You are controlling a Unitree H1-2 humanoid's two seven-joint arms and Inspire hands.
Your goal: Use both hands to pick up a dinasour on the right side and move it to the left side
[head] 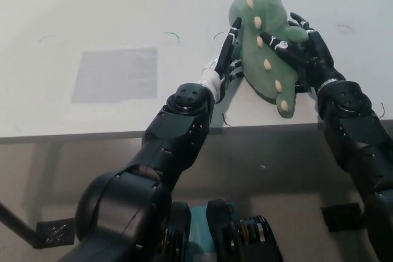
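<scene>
Pressing both sides of the dinosaur [264,47] (green plush): left hand [225,59], right hand [302,44]

A green plush dinosaur [265,47] with a row of cream spikes down its back sits on the white bench [92,16], tail end toward the near edge. It is pressed between the left fingers [231,38] and the right fingers [284,47].
</scene>
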